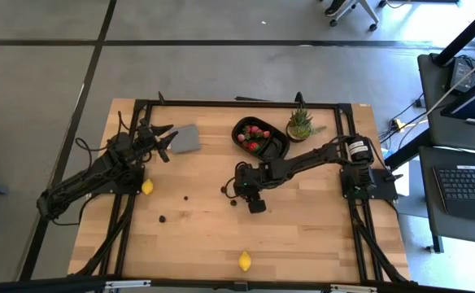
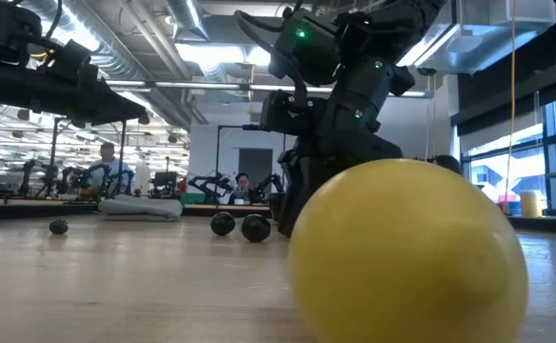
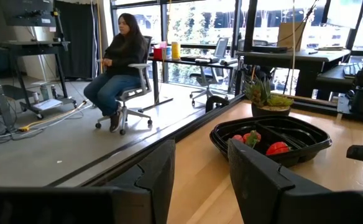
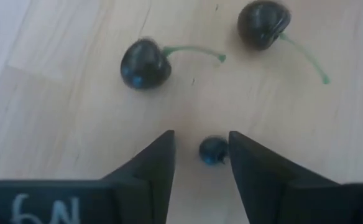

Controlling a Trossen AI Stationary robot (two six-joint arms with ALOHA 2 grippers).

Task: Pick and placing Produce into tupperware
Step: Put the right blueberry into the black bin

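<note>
Right pincer (image 4: 200, 152) spread, low over the desk (image 4: 57, 68), straddling 1 small dark berry (image 4: 213, 150). Risk: the round berry rolls free on closing, short of the tupperware (image 1: 275, 148). Left pincer (image 3: 200, 177) spread, idle.

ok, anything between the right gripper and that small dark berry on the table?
Nothing visible. The right gripper is open directly over the small dark berry, which sits between its fingers; the two stemmed cherries lie beyond.

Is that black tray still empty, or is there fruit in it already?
Partly filled. The black tray already holds red strawberries on one side; the other side looks empty, and dark cherries still lie on the table.
</note>
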